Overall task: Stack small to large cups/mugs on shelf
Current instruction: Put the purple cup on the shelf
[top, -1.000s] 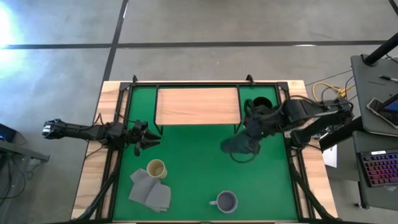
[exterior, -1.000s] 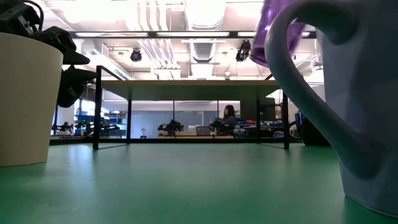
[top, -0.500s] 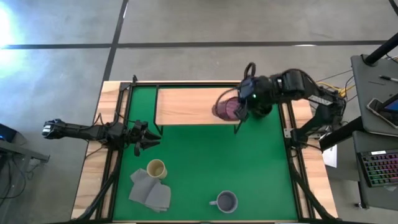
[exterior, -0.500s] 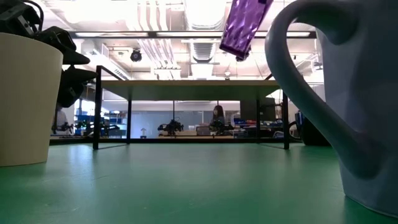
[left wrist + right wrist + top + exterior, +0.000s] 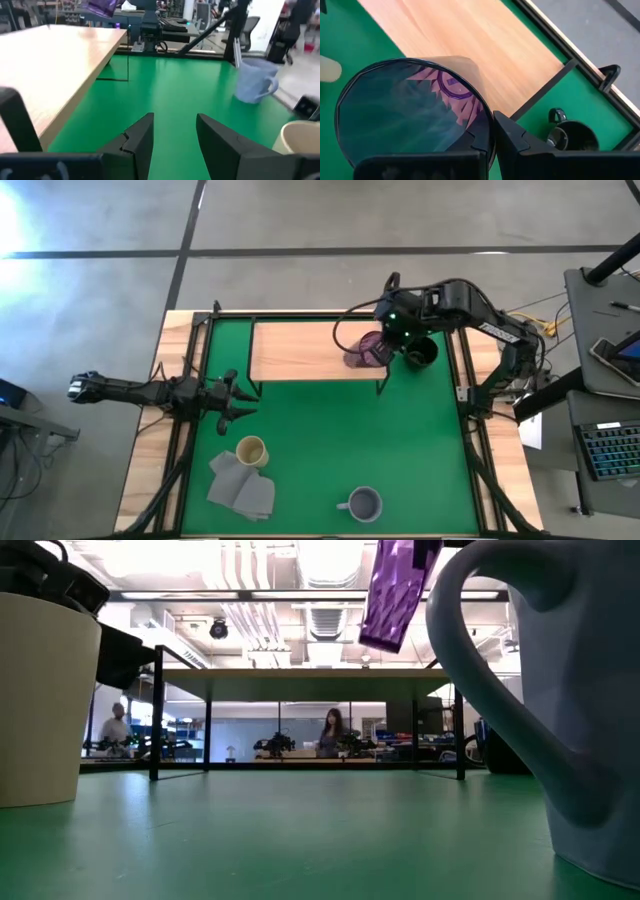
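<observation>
High view: no readable brand, label or writing on any cup or on the shelf [image 5: 300,348]. Right gripper [image 5: 392,340] clamped on rim of purple tumbler [image 5: 367,350], holding it tilted in the air over the shelf's right end; right wrist view looks down into the tumbler [image 5: 415,117], one finger inside the wall, one outside, jaws closed to wall thickness. Versus half a second ago: right arm swung a little further toward table's far edge, tumbler barely shifted over same shelf end; versus a second ago: tumbler, already in the air over green mat [image 5: 320,450], carried over to shelf. Low view shows tumbler [image 5: 392,590] hanging above shelf board, not touching it. Black mug [image 5: 421,351] on mat just beside shelf's right end, near right gripper, also seen in right wrist view [image 5: 572,137]. Left gripper [image 5: 232,398] parked at mat's left edge, same place as before, jaws partly apart, holding nothing; fingers [image 5: 142,140] empty in left wrist view. Tan cup [image 5: 251,451] near left gripper, touching grey cloth [image 5: 243,488]. Lavender-grey mug [image 5: 362,503] at mat's near edge, well apart from shelf. Shelf top bare, no cup standing on it yet
</observation>
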Controlling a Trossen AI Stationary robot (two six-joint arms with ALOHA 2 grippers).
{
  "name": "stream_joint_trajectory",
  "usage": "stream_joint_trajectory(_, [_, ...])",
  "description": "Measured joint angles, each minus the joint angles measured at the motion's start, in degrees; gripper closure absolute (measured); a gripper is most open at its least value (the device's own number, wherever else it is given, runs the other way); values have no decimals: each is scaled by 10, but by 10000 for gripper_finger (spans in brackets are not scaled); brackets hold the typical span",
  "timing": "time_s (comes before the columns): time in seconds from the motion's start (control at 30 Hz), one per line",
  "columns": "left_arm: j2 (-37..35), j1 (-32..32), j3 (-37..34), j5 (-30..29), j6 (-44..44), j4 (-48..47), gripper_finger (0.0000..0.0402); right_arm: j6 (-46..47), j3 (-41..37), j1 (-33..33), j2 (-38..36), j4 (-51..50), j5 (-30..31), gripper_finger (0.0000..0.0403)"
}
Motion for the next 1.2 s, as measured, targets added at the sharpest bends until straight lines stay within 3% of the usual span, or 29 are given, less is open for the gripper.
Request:
stream_joint_trajectory(0.17, [1,0,0,0,10,0,268,-1,0,-3,-1,0,53,394])
stream_joint_trajectory(0.27, [0,0,0,-3,15,14,268,1,-1,-15,2,0,42,394])
stream_joint_trajectory(0.4, [1,0,0,-3,-71,92,268,2,-10,-24,2,0,37,394])
stream_joint_trajectory(0.67, [2,0,0,-77,-269,390,268,4,-12,-29,2,0,37,394])
stream_joint_trajectory(0.87, [0,0,5,-166,-283,561,268,15,-12,-29,2,0,37,394])
stream_joint_trajectory(0.97, [20,0,59,-195,-281,500,268,17,-12,-29,2,0,37,394])
stream_joint_trajectory(1.07, [65,0,150,-199,-267,349,268,23,-12,-31,7,0,39,394])
stream_joint_trajectory(1.2, [164,1,283,-213,-87,229,268,34,-13,-43,17,0,44,394])
